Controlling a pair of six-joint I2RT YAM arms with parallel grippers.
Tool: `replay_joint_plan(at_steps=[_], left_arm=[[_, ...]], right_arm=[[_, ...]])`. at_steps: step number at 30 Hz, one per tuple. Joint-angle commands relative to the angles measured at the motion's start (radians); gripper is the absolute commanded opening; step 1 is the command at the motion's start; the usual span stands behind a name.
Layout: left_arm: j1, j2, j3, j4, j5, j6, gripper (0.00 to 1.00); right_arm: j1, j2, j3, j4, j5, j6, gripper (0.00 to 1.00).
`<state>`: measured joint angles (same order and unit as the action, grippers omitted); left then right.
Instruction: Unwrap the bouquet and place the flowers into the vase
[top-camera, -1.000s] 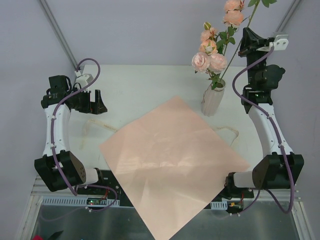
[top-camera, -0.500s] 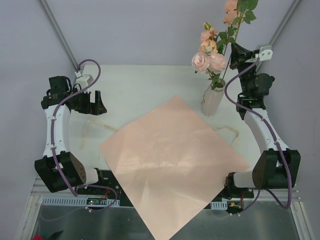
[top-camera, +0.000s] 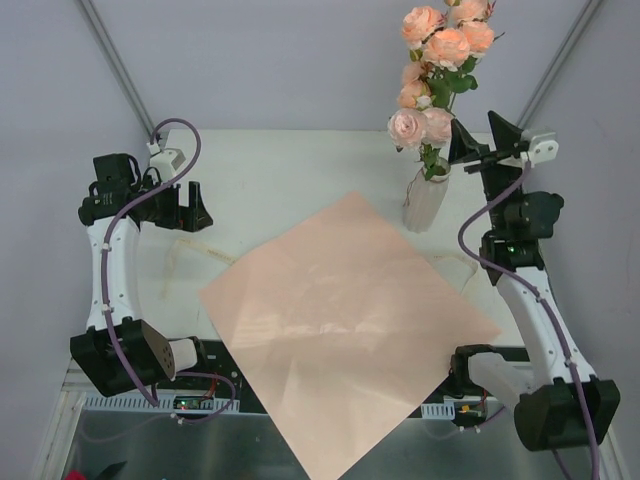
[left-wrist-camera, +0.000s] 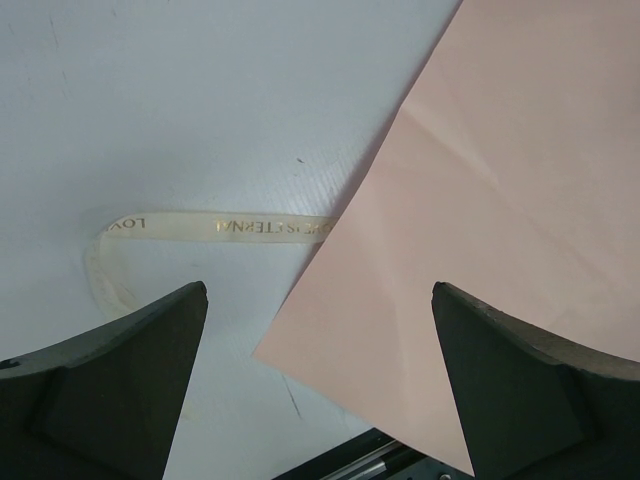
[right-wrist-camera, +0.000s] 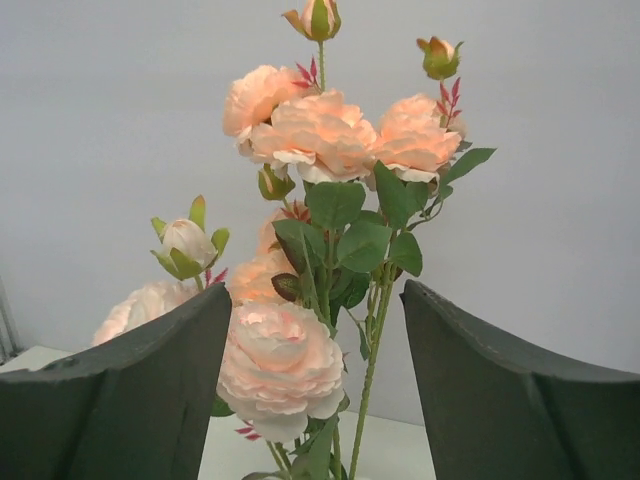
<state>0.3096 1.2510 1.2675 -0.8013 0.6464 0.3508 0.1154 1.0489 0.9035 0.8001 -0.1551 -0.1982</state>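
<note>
From above: the flowers (top-camera: 440, 45) stand in the vase (top-camera: 425, 200), a cream, ribbed piece with a pinched neck, at the far right of the white bench (top-camera: 290, 165). The pink paper sheet (top-camera: 345, 320) lies flat in the middle, matte and faintly creased, a square set cornerwise. The right gripper (top-camera: 468, 148) sits just beside the stems above the vase, and the left gripper (top-camera: 192, 205) hangs over the left side near a cream ribbon (top-camera: 195, 247). Left wrist now: jaws wide, nothing between them. The ribbon loops flat, with gold capitals upside down here; one word looks like LOVE, the rest is unclear, and the sheet's edge overlaps it. Right wrist: jaws spread, gripping nothing, and beyond them ruffled peach roses, closed buds, smooth green leaves and thin stems.
</note>
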Motion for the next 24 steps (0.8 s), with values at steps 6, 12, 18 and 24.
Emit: replay_joint_plan(at_steps=[6,12,18,24], left_arm=[[0.008,-0.084,0.061,-0.033,0.029,-0.015,0.96],[0.008,-0.127,0.058,-0.044,0.036,-0.03,0.97],[0.008,-0.143,0.043,-0.044,0.035,-0.044,0.98],[0.008,-0.15,0.021,-0.041,0.042,-0.055,0.99]], right_arm=[[0.032,-0.233,0.142,-0.623,0.048,0.071,0.97],[0.033,-0.202,0.256,-1.03,0.02,0.19,0.97],[0.059,-0.222,0.253,-1.135,0.077,0.239,0.97],[0.128,-0.168,0.307,-1.222,0.18,0.206,0.97]])
